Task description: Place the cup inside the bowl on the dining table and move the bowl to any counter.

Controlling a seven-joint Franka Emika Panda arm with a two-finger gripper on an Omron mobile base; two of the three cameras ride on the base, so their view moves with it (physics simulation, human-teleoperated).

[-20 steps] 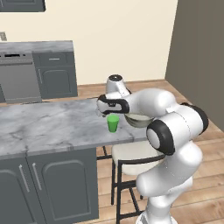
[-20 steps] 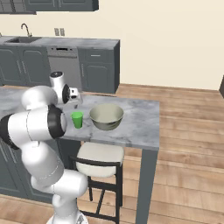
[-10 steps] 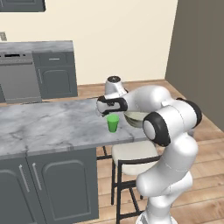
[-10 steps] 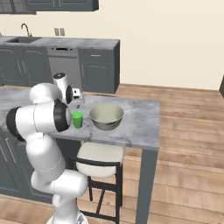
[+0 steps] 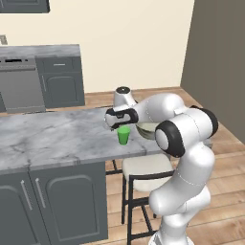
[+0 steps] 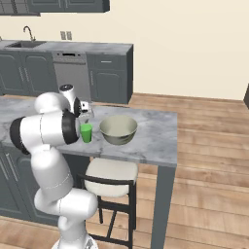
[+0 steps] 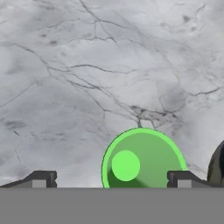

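The green cup (image 5: 124,135) stands upright on the dining table (image 5: 57,139), just left of the grey bowl (image 5: 148,129). My gripper (image 5: 122,122) hovers right above the cup, pointing down, open and holding nothing. From the right base view, the cup (image 6: 86,133) sits beside the bowl (image 6: 118,129), under the gripper (image 6: 85,116), on the table (image 6: 151,141). In the hand view I look down into the cup (image 7: 142,159); the gripper (image 7: 111,179) has its tips wide apart on either side of it. The bowl's rim (image 7: 217,164) shows at the right edge.
A white-seated stool (image 5: 143,167) stands under the table's near edge, close to my base. The wall counter (image 6: 73,46) with dark cabinets and a dishwasher (image 6: 70,73) runs along the far wall. Wooden floor (image 6: 204,160) lies open to the right.
My elbow has swung a little to the left. The hand stays over the cup; cup and bowl have not moved.
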